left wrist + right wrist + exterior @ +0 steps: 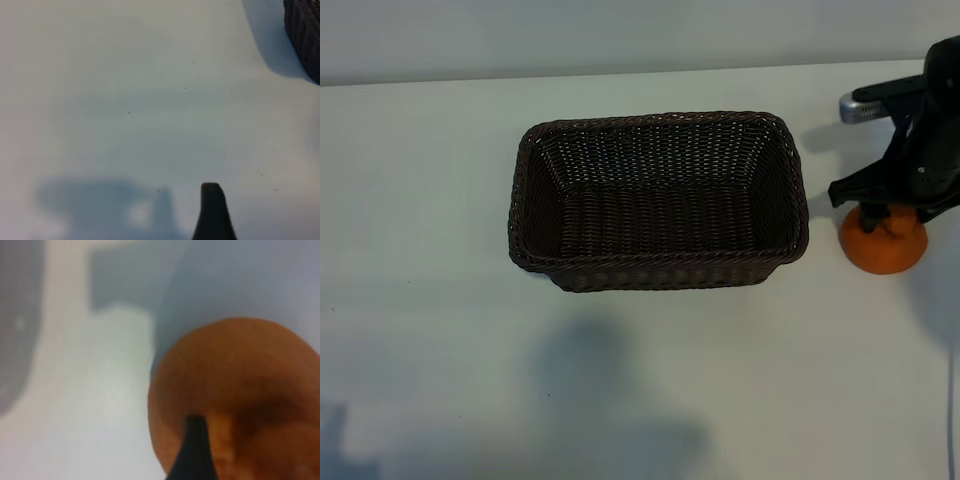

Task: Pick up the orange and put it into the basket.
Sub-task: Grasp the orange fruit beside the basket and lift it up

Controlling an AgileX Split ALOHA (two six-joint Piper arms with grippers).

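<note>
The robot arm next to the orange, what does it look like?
The right arm is black and chunky, with a silver-grey piece sticking out near its top. Its tool is black too, with pointed tips. The left tool shows only one dark, rounded tip.

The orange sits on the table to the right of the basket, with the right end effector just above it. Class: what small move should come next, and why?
Probably a short further descent, then closing. The right end effector hangs open right over the orange, which rests on the table outside the empty basket; nothing is gripped yet.
</note>
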